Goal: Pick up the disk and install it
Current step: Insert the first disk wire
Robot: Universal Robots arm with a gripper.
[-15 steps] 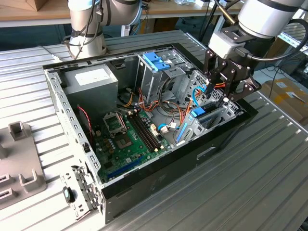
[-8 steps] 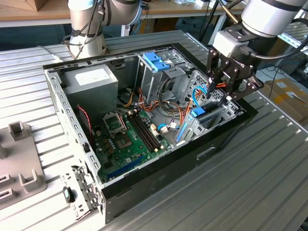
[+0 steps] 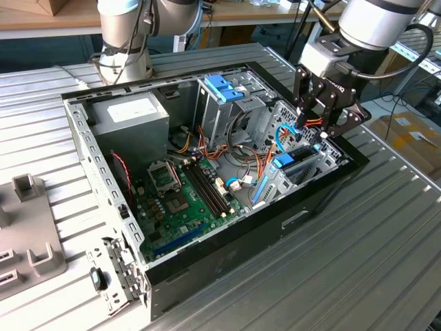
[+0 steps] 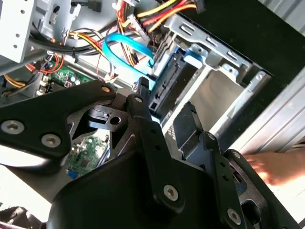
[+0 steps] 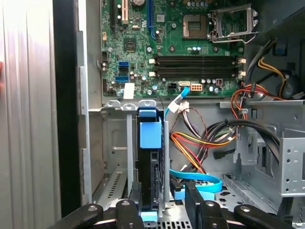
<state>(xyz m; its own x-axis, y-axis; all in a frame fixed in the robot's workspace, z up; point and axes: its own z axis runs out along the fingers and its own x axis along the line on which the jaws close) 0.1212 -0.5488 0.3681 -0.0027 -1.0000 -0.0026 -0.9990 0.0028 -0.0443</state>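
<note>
Parted fingers point(image 5: 196, 205) astride the disk point(image 5: 150, 164)

- the disk point(image 5: 152, 176) stands on its thin edge inside the metal drive bay point(image 5: 112, 152); the first wrist view sees it end-on.
- its body is flat and dark from this side, framed by a light-blue plastic carrier with a square light-blue end tab.
- the tab end lies just below the drive bay's inner rim, and the rest runs deeper into the bay.
- it sits upright between the bay's slotted metal walls.
- in the exterior view the disk point(image 3: 284, 163) shows its blue end at the drive bay's inner side.
</note>
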